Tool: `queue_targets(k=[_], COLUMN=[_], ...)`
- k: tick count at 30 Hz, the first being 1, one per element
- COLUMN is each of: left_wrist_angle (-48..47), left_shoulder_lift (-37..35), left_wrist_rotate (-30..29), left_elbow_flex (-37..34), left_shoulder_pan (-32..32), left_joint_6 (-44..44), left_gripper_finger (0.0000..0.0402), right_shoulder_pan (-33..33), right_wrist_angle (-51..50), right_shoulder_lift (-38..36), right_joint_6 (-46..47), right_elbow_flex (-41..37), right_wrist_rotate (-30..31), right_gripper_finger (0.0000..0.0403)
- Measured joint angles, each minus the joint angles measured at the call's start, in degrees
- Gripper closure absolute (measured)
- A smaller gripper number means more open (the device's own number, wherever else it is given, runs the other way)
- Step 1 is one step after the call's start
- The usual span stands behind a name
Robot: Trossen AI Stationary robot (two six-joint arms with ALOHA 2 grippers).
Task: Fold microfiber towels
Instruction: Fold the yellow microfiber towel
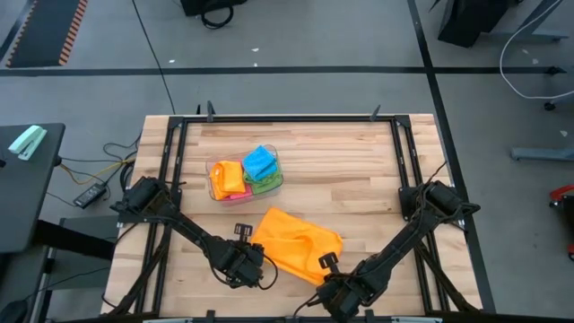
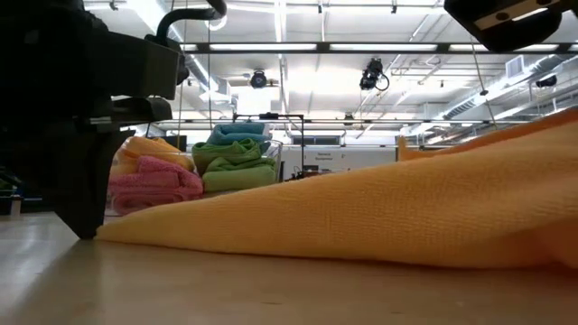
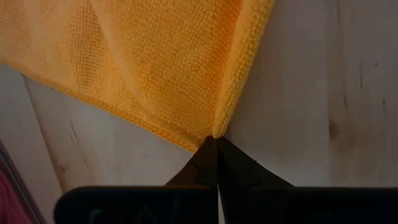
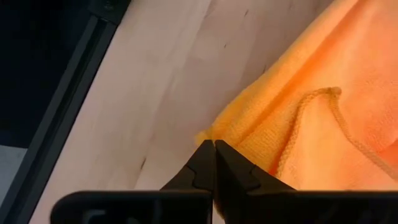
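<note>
An orange microfiber towel (image 1: pixel 296 240) lies rumpled on the wooden table near its front edge. My left gripper (image 1: pixel 244 262) is shut at the towel's near left corner, and my right gripper (image 1: pixel 330 285) is shut at its near right corner. In the low view the cloth (image 2: pixel 379 212) rests on the table by the left gripper and rises toward the right. Folded pink, orange, green and blue towels sit in a clear tub (image 1: pixel 244 175) farther back. My left gripper pinches the very tip of the towel's corner (image 3: pixel 214 132) between its two shut fingers, coming steeply from above. The cloth spreads away from the fingertips and lies on the table beside them. My right gripper pinches a corner of the towel (image 4: pixel 208 135) between its shut fingers, slanting down from above. The cloth is bunched there, with a hemmed edge (image 4: pixel 311 99) curling over it, so more than one layer may be caught. Cloth beside the fingers is off the table.
The tub of folded towels (image 2: pixel 194 162) stands behind the orange towel, left of the table's middle. A black metal frame (image 1: pixel 179 152) runs along the table's left, right and far sides. Bare wood (image 1: pixel 359 170) lies to the right of the tub.
</note>
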Motion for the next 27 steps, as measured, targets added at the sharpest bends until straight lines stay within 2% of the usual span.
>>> queue_targets(k=[27], left_wrist_angle=[-4.5], left_shoulder_lift=[0.2], left_wrist_rotate=[2.4], left_elbow_flex=[-0.1], left_shoulder_pan=[-1.3], left_joint_6=[-0.6], left_gripper_finger=[0.0389], right_shoulder_pan=[0.8], right_wrist_angle=[-4.1], right_shoulder_lift=[0.0], right_joint_6=[3.9], right_elbow_flex=[0.0], right_wrist_rotate=[-0.1], right_gripper_finger=[0.0384])
